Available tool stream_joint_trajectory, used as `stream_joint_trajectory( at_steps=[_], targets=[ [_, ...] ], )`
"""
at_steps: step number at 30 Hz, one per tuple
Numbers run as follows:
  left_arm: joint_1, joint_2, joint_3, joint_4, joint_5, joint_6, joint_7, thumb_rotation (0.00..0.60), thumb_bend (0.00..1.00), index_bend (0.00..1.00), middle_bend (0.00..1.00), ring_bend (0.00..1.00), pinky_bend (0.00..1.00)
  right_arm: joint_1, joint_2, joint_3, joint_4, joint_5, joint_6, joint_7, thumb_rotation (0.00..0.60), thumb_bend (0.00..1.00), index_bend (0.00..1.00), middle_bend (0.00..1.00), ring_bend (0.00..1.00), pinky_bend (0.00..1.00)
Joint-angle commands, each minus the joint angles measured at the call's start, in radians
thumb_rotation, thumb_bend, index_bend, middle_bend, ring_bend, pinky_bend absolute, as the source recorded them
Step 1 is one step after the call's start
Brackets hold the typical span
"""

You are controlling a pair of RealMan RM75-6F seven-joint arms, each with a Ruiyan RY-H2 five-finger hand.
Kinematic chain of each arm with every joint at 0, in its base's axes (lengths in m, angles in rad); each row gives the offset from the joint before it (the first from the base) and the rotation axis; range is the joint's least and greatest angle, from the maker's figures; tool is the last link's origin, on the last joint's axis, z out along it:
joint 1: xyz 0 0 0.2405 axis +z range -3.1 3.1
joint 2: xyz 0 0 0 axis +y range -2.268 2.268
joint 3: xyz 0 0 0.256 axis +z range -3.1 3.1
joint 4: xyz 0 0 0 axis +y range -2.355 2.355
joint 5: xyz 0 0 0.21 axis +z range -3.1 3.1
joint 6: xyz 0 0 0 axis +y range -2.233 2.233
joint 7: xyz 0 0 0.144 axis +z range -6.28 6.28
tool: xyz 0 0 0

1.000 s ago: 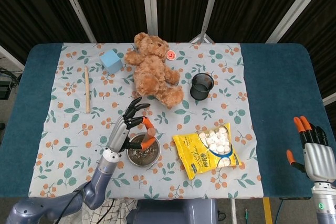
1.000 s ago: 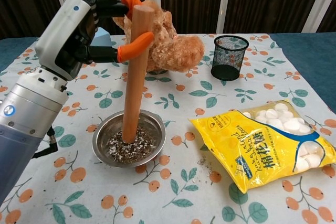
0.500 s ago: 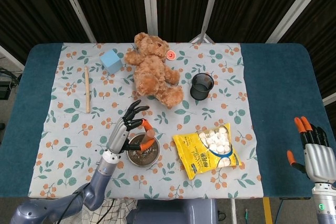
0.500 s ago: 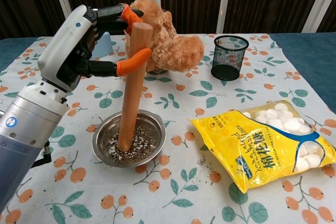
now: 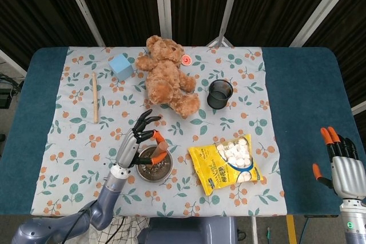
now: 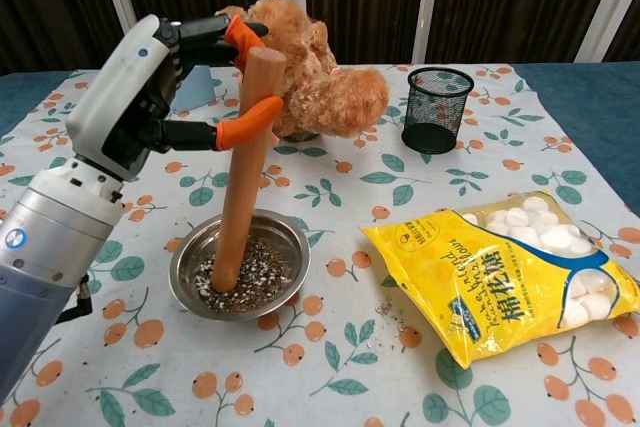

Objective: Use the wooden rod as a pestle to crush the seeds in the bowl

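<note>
A thick wooden rod stands tilted in a steel bowl, its lower end in the crushed seeds at the bowl's left side. My left hand pinches the rod near its top between orange-tipped fingers. From the head view the same hand sits over the bowl. My right hand hovers over the table's right end, fingers apart and holding nothing.
A yellow snack bag lies right of the bowl. A teddy bear and a black mesh cup stand behind. A thin wooden stick and a blue cube lie at the far left.
The rod's lower end has slid to the left inside the bowl and the rod leans more. The bowl has shifted slightly left. The right hand has not moved.
</note>
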Motion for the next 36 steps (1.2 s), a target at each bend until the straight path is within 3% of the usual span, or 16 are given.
stream_joint_trajectory(
  at_steps=[1,9,22,36],
  targets=[
    [-0.014,0.007,-0.013,-0.016,0.004,0.004,0.007,0.6,0.79,0.62,0.7,0.18,0.06,0.001,0.001,0.001,-0.001,0.001,-0.001,0.0,0.6,0.42,0.0,0.0,0.0,0.0],
    [-0.021,-0.001,-0.022,-0.02,0.005,0.023,-0.011,0.6,0.8,0.61,0.7,0.18,0.06,0.001,0.003,0.001,-0.001,0.002,-0.003,0.004,0.6,0.41,0.0,0.0,0.0,0.0],
    [-0.032,-0.072,0.01,0.173,0.049,0.109,-0.089,0.6,0.8,0.6,0.69,0.18,0.06,0.002,-0.001,0.004,-0.003,0.006,-0.001,-0.008,0.6,0.42,0.0,0.0,0.0,0.0],
    [-0.008,-0.119,0.022,0.261,0.01,0.11,-0.169,0.6,0.8,0.6,0.69,0.18,0.06,-0.003,-0.006,0.003,0.001,0.005,0.008,-0.012,0.6,0.42,0.0,0.0,0.0,0.0]
  ],
)
